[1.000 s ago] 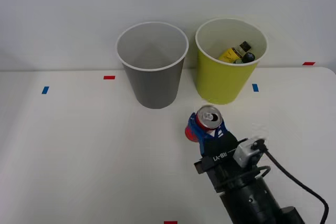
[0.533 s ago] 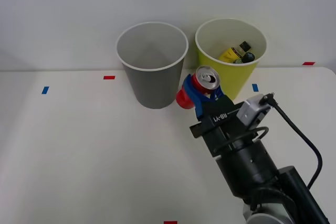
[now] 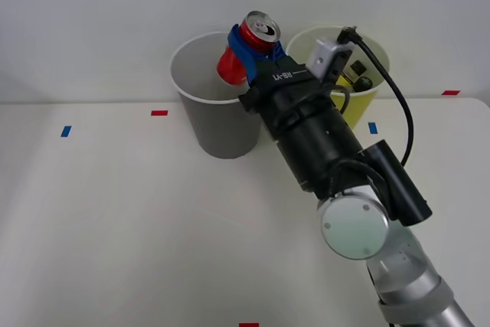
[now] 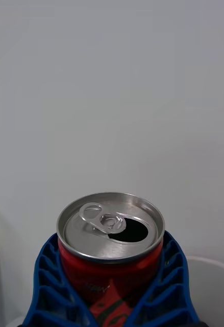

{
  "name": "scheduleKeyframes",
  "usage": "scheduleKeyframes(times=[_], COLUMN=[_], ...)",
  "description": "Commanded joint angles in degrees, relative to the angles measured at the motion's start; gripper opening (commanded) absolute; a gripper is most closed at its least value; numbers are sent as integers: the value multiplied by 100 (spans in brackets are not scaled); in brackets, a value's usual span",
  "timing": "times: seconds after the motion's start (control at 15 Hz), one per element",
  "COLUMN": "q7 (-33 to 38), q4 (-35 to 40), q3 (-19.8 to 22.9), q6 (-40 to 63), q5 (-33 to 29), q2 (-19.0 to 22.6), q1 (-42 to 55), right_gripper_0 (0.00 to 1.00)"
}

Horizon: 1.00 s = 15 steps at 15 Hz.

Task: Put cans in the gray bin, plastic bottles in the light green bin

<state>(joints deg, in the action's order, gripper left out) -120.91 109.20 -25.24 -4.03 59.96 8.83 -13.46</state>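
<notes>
Front view | right gripper [image 3: 243, 50] fingers [image 4: 48, 286] clamped on red can [image 3: 246, 45] | above gray bin [image 3: 222, 124] right rim | light green bin [image 3: 366, 93] right.

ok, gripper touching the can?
Touching. Right wrist view shows the blue fingers wrapped tight against both sides of the can, no gap.

Pincer [image 3: 243, 50]-held can [image 3: 246, 47], seemingly over gray bin [image 3: 222, 124]

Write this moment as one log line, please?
right fingers: shut on red can | can: held above gray bin rim, not released | bottles: in green bin
</notes>
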Motion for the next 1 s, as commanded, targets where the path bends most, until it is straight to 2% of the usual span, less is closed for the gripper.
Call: scheduleKeyframes(times=[0.07, 0.2, 0.4, 0.67, 1.0], q7=[-574, -1022, -1365, -1400, -1400], q4=[-998, -1428, -1912, -2298, -2307], q3=[283, 678, 1074, 1091, 1091], q6=[51, 455, 833, 895, 807], q5=[-178, -196, -196, -231, -231], q2=[-628, -936, -983, -983, -983], q1=[-807, -1247, -1686, -1941, -1959], right_gripper_0=[0, 0, 0, 0, 0])
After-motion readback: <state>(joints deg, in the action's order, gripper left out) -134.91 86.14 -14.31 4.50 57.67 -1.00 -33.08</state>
